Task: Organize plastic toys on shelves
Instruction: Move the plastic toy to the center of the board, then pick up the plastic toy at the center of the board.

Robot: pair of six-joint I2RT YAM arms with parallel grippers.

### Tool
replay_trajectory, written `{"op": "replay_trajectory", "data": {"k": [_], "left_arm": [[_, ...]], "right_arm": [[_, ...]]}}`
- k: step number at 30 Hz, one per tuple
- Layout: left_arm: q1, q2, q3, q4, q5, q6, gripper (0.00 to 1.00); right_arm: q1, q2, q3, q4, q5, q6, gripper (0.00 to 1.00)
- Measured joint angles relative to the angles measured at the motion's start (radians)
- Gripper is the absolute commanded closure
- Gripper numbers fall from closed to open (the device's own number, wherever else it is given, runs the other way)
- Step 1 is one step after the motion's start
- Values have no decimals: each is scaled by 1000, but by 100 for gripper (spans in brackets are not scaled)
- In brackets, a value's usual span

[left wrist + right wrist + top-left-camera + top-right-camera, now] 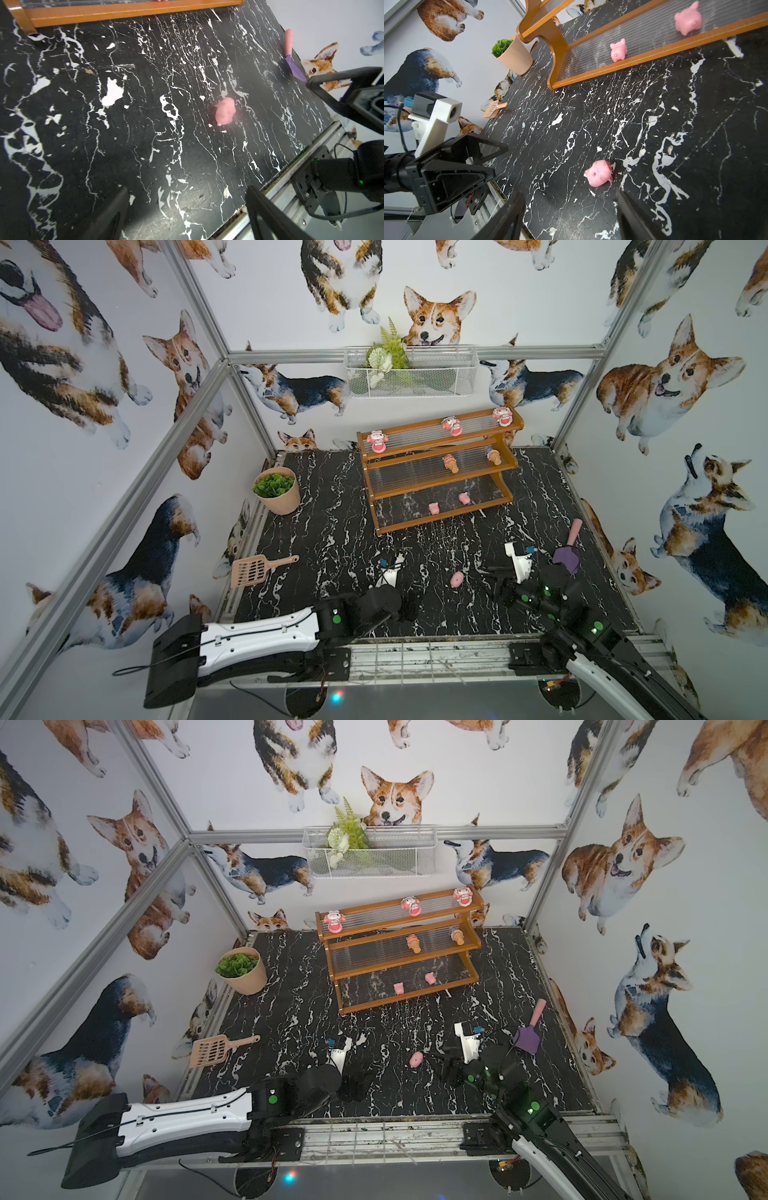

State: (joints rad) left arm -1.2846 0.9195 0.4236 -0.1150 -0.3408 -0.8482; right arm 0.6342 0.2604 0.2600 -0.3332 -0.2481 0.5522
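Left claw: fingers spread wide, nothing between them, hanging low over the black marbled table. Loose pig: pink, thumb-sized, lying on the table between the two claws, touching neither and well short of the shelves. Judged light and not fragile, of rigid or slightly rubbery plastic. It is smooth and rounded, so a skewed pinch could let it roll or squirt free. Best taken across the plump middle of the body, flank to flank, clear of snout, ears and feet. Right claw: also spread and empty, with the loose pig near its fingertips. Shelves: a three-step wooden rack with clear ribbed panels, standing toward the back of the table. Top step — three dolls. Middle step — two ice-cream cones. Bottom step, two pigs, with bare panel on either side of them for the third. Markings: no brand, label or readable writing seen on the toys, the rack or the claws.
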Motion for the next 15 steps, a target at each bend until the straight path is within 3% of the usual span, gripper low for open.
{"op": "replay_trajectory", "data": {"k": [7, 15], "left_arm": [[-11, -27, -91, 109, 28, 53, 9], [-19, -84, -107, 149, 89, 109, 9]], "right_arm": [[0, 31, -38, -3, 6, 42, 27], [0, -95, -82, -11, 64, 134, 27]]}}
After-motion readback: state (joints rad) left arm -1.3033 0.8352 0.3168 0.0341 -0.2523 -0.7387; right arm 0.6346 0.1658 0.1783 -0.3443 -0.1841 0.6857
